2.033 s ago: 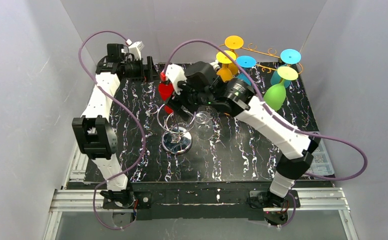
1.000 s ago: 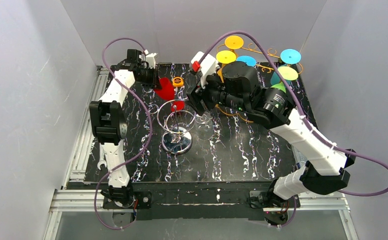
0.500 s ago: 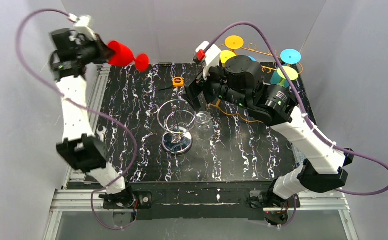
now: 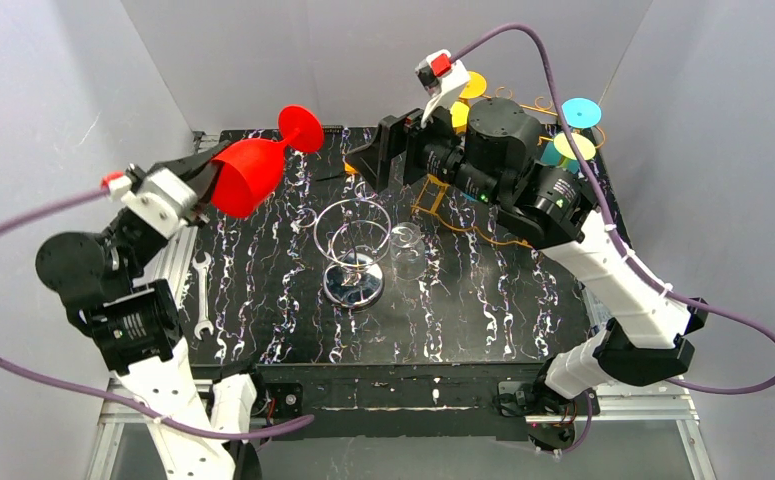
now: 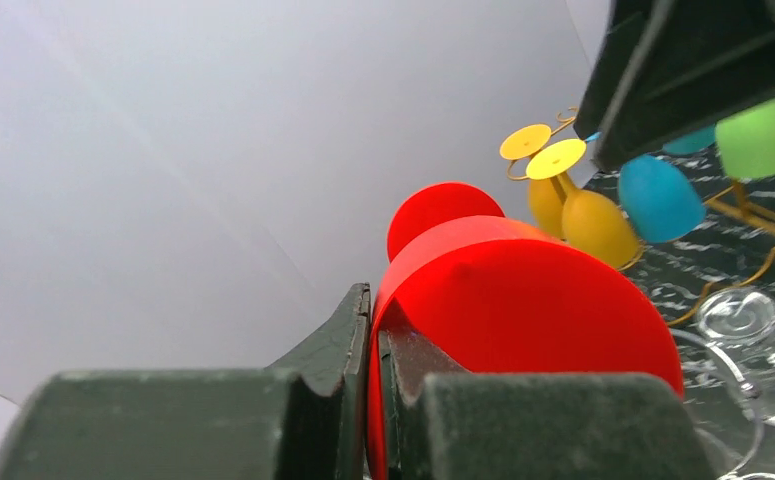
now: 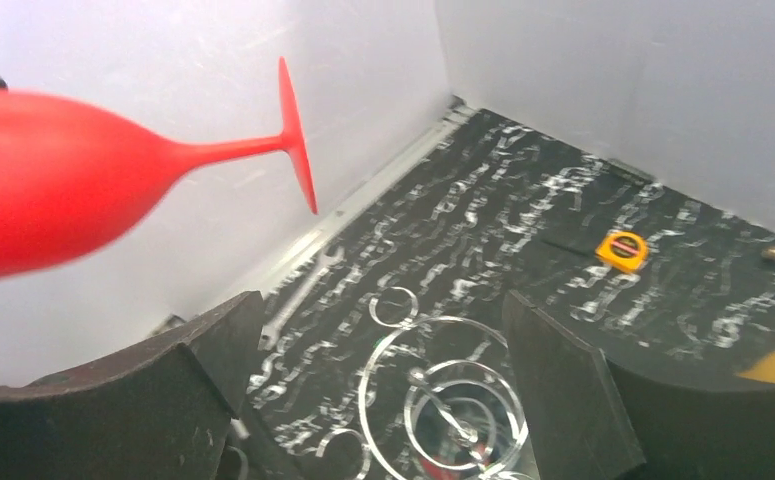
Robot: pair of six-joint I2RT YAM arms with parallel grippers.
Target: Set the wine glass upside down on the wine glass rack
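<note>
Top view: your left gripper (image 4: 203, 187) is clamped on the red wine glass (image 4: 248, 175) at its bowl rim, aloft on the left, well apart from the gold rack (image 4: 526, 104). Your right gripper (image 4: 378, 152) gapes, empty.
Left wrist: that pinch looks thin, so a fast swing could let the glass pivot or slip.
Right wrist: the glass's foot faces your spread right fingers, so crossing paths could clip it.

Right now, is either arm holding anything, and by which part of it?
The left gripper holds the red wine glass by the rim of its bowl, jaws shut across the bowl's wall. The right gripper is open and empty.
</note>
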